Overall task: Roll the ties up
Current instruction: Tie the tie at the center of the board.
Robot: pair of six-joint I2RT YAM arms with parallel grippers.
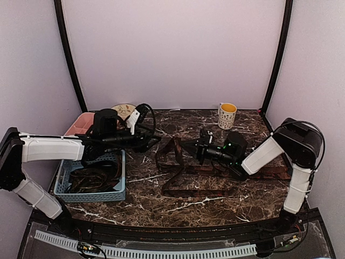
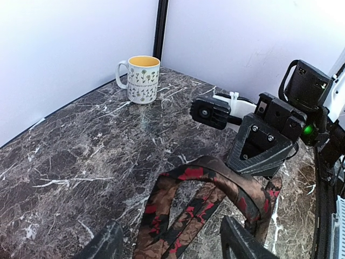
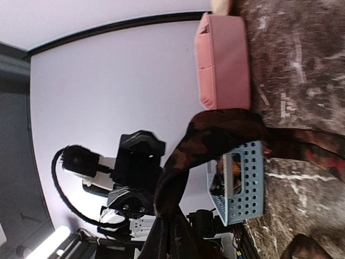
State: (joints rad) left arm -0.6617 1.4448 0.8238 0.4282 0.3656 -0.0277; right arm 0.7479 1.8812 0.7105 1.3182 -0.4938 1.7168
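The right tool [image 1: 187,147] pinches one reddish-brown patterned necktie [image 1: 188,192], a loop raised, the rest flat on the dark marble counter [image 1: 178,121]. The left tool [image 1: 154,141] gapes open beside that loop. One blue perforated basket [image 1: 91,197] holds more dark ties [image 1: 91,178], uncountable.

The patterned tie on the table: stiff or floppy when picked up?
Probably floppy: the tie sags in a loop from the right pincer, the rest trailing flat. Likely light, since it looks like thin fabric. Pushed, it would probably bunch, not roll.
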